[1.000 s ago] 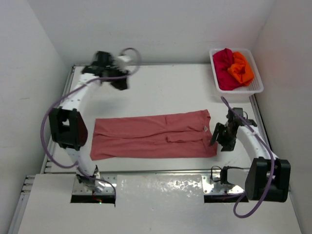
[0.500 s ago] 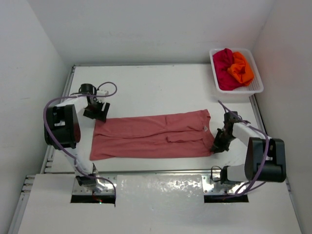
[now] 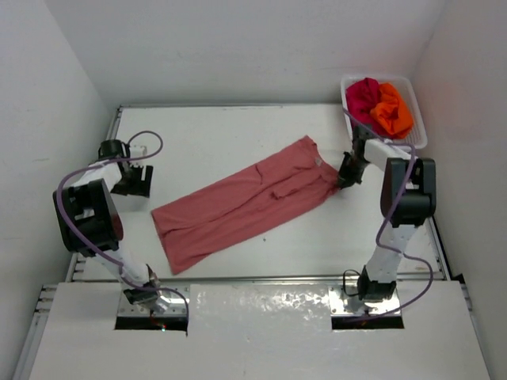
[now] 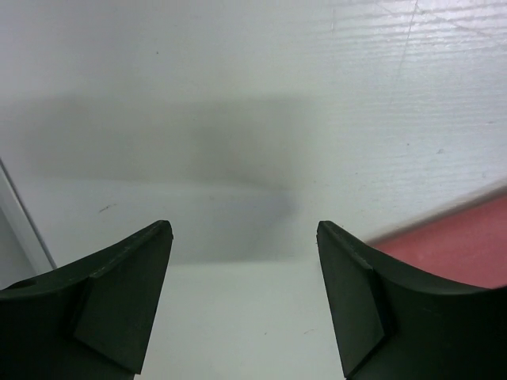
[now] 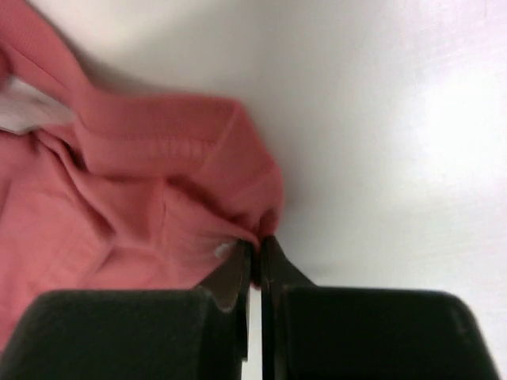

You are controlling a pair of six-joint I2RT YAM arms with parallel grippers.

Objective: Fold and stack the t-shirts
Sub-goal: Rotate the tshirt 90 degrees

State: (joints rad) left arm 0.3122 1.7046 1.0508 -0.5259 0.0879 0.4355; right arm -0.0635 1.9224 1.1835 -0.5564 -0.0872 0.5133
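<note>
The salmon-pink t-shirt (image 3: 238,202) lies as a long narrow strip on the white table (image 3: 238,131). It sits on a slant, with its nearest end to the left and its far end reaching back to the right. The near end lies flat with a fairly straight edge. A few long creases and one short folded flap run along the middle of the cloth.

Off the shirt's left side, a little farther back than its near end, the left fingers (image 4: 119,305) stand spread wide with nothing between them. They hang over bare table. The left wrist view shows only white surface and shadow in the gap, with a sliver of pink cloth just beside the right-hand finger. Whether that finger touches the cloth cannot be told.

At the shirt's far right end the right fingers (image 5: 158,332) are pressed together, pinching a small fold of pink cloth at its very edge. The cloth bunches and wrinkles around the pinch, and a small white tag (image 5: 20,107) shows on the shirt a little beyond it.

Beyond the shirt's far end and to its right, near but not touching it, stands a white mesh basket (image 3: 418,141). It holds the crimson t-shirt (image 3: 362,96) and the orange t-shirt (image 3: 394,111), both crumpled and touching. The crimson one is on the side toward the pink shirt.
</note>
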